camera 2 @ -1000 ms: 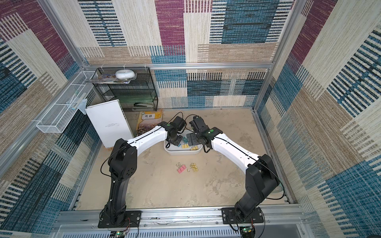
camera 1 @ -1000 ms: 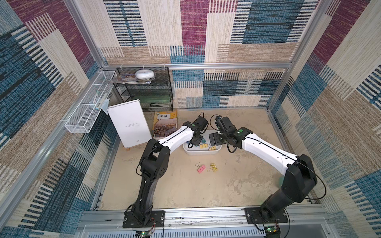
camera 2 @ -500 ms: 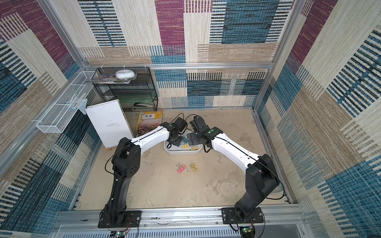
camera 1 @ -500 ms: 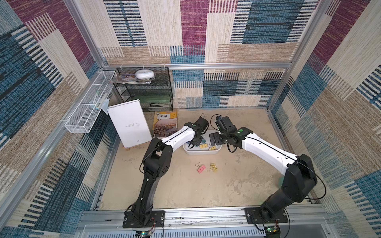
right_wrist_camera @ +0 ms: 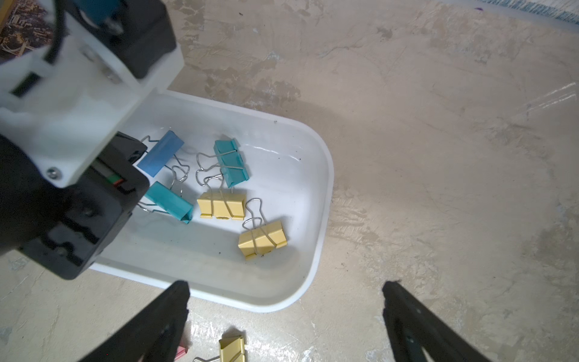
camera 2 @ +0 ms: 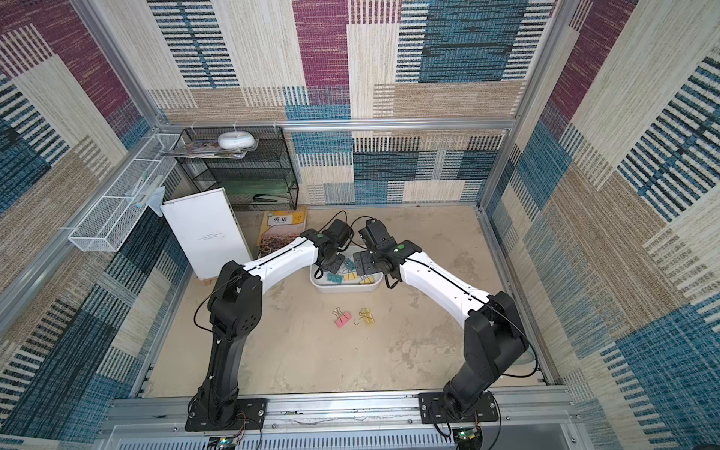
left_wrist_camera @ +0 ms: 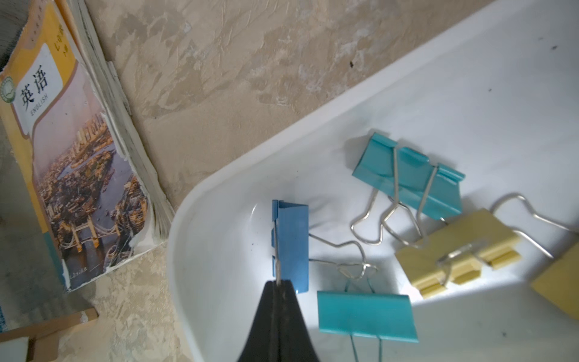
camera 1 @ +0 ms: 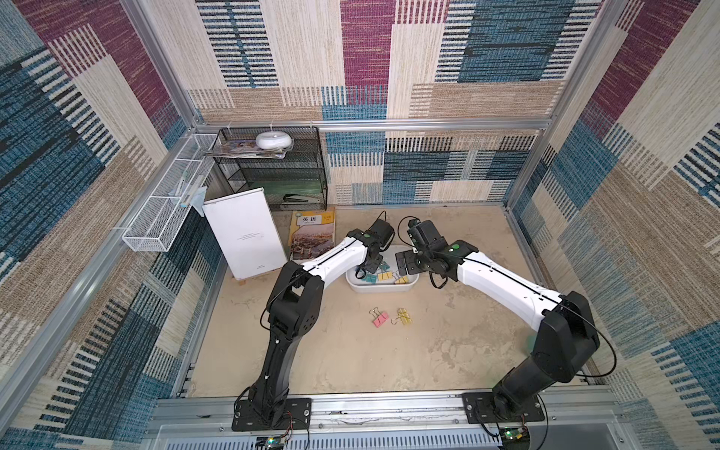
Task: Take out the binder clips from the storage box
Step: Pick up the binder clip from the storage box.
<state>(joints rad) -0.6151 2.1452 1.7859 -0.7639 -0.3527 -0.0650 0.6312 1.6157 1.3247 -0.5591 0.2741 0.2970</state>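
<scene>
The left tool [left_wrist_camera: 277, 283] is clamping the blue binder clip [left_wrist_camera: 293, 244] inside the storage box [left_wrist_camera: 188, 250] — the next move is probably calling for a clean lift out; the right tool [right_wrist_camera: 285, 283] is hovering apart.

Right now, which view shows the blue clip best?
Left wrist: the blue clip is close and sharp, with the left gripper shut on its wire handle. Right wrist shows its body but the pinch is hidden; both top views show a speck.

Left gripper [left_wrist_camera: 277, 283] points down, its 2 fingers [left_wrist_camera: 263, 316] pressed together on a blue binder clip [left_wrist_camera: 293, 244] at the tips. Right gripper [right_wrist_camera: 285, 288], just beside it, hangs with jaws spread wide
</scene>
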